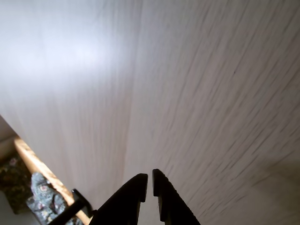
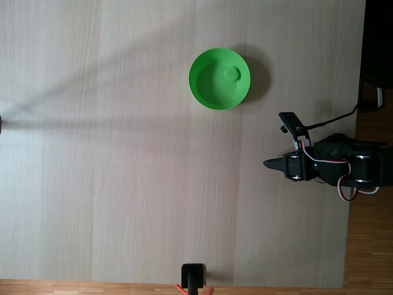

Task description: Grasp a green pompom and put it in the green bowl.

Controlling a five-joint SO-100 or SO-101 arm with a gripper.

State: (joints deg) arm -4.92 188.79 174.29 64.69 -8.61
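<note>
In the fixed view the green bowl (image 2: pixel 219 78) stands on the pale wood counter (image 2: pixel 123 172), toward its top edge and right of the middle. The green pompom (image 2: pixel 231 73) lies inside the bowl, against the upper right part of its inner wall. The arm sits folded at the right edge of the counter, well apart from the bowl, with the pincer (image 2: pixel 268 163) pointing left over the counter. In the wrist view the pincer (image 1: pixel 150 180) has its two black fingers drawn together with only a thin slit between the tips and nothing held between them. A small black clamp (image 2: pixel 193 276) sits at the bottom edge of the counter.
</note>
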